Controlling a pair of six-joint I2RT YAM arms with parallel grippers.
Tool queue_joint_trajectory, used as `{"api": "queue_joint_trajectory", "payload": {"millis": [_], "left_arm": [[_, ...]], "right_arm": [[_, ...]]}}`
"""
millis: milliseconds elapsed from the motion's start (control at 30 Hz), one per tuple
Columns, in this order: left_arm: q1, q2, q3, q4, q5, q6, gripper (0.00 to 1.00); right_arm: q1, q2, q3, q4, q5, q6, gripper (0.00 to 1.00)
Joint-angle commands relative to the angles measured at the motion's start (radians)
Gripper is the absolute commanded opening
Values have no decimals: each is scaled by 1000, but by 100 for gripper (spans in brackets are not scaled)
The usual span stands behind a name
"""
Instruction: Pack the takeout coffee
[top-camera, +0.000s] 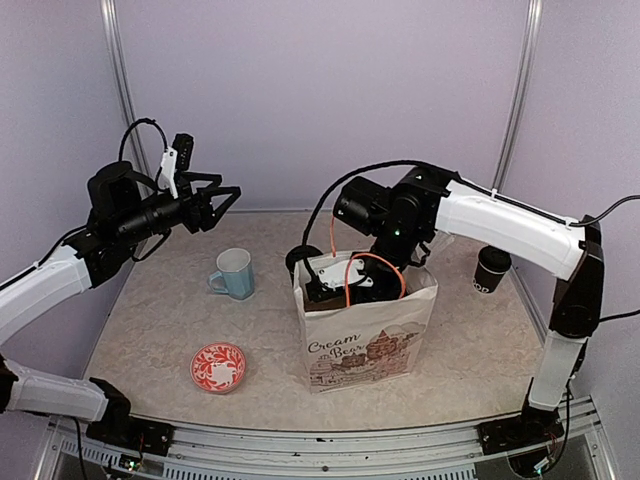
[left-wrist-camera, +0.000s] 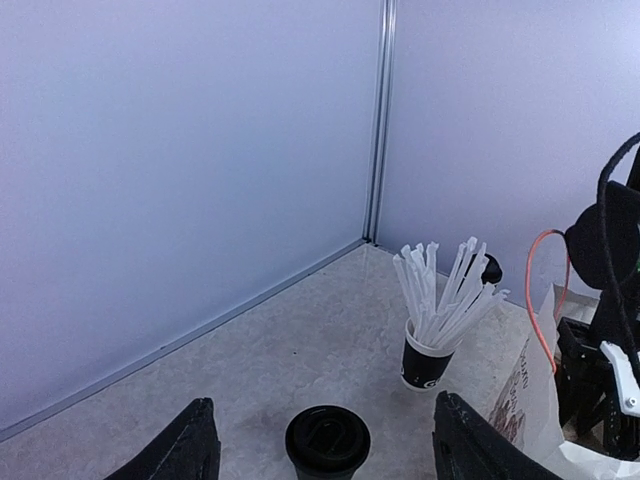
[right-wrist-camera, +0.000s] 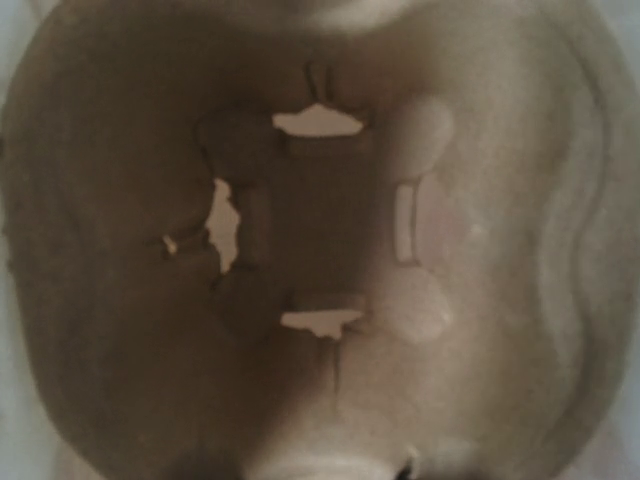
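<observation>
The takeout coffee (top-camera: 298, 260), a small black cup under a round black lid (left-wrist-camera: 327, 440), stands on the table just behind the paper bag's left corner. My left gripper (top-camera: 222, 204) hovers high over the table's left side, open and empty. In the left wrist view the cup sits low between the spread fingers, with the left gripper (left-wrist-camera: 322, 402) well above it. My right gripper (top-camera: 322, 284) reaches down into the bag's mouth. The right wrist view shows only a curved brown piece with cut-outs, close up, and its fingers are hidden.
The white paper bag (top-camera: 365, 335) with a printed drawing stands open at the centre. A light blue mug (top-camera: 235, 272) is to its left and a red patterned saucer (top-camera: 218, 366) sits nearer the front. A black cup of white straws (left-wrist-camera: 432, 352) stands at the right (top-camera: 490, 270).
</observation>
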Motion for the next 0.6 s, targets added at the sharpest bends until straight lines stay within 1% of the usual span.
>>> {"api": "queue_joint_trajectory", "payload": {"millis": [0, 100, 333, 400, 567], "left_arm": [[37, -3, -29, 65, 100, -31, 71], [38, -1, -29, 51, 122, -28, 71], [37, 0, -30, 46, 160, -37, 71], [37, 0, -31, 47, 165, -42, 71], [34, 4, -30, 44, 168, -55, 70]], "right_arm": [[36, 29, 30, -56, 123, 7, 24], [38, 42, 29, -55, 121, 20, 24], [38, 67, -67, -54, 82, 19, 24], [38, 73, -88, -54, 64, 16, 27], [37, 84, -141, -35, 16, 14, 28]]}}
